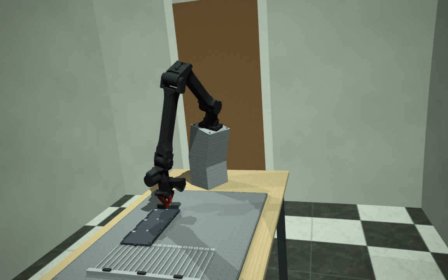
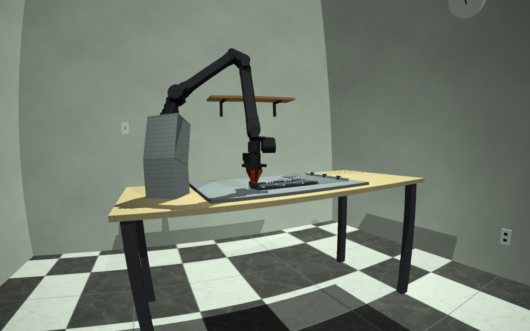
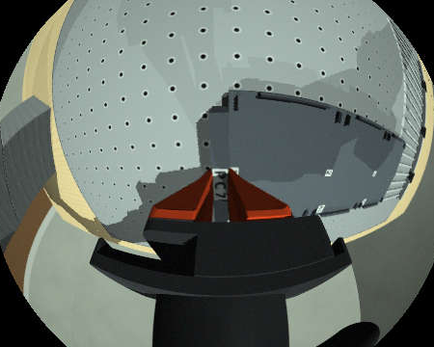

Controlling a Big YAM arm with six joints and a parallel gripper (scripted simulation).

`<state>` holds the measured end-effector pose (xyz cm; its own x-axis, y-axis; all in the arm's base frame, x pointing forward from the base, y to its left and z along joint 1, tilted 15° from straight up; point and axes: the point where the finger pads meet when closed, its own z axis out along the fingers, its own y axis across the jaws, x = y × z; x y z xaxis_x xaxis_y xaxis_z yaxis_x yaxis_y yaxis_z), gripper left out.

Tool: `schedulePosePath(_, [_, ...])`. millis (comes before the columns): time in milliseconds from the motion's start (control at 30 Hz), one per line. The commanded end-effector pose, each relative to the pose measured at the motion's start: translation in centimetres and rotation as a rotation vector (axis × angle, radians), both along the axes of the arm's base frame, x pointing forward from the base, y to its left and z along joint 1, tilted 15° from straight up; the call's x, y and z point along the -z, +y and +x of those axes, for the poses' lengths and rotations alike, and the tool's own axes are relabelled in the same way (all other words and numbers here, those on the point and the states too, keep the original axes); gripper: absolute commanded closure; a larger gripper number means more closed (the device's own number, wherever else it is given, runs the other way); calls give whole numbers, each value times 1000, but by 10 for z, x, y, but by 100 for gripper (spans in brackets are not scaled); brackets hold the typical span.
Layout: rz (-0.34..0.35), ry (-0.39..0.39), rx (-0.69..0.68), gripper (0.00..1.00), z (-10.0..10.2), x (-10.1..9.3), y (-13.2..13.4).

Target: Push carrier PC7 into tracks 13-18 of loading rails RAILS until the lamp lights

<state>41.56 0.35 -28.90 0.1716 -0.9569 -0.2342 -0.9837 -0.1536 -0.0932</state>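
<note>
Carrier PC7 (image 1: 151, 226) is a long flat dark plate lying on the grey perforated baseplate. Its far end touches the front of the rails RAILS (image 1: 160, 260), at their left side in the top view. My gripper (image 1: 164, 203) with orange fingers points down at the carrier's handle end and is shut on the handle (image 3: 221, 189), whose label shows between the fingers in the wrist view. The carrier also shows in the exterior view (image 2: 287, 184) and in the wrist view (image 3: 301, 148). Three dark lamps (image 1: 141, 272) stand on the stop bar; none is lit.
The arm's grey pedestal (image 1: 208, 156) stands at the back of the wooden table. A row of small number tiles (image 1: 184, 247) runs along the front of the rails. The table's left edge is close to the carrier.
</note>
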Motion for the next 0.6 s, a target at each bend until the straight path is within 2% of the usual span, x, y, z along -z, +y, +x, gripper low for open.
schedulePosePath(0, [-3, -42, 5, 100, 32, 1, 8])
schedulePosePath(567, [-2, -39, 5, 100, 46, -2, 11])
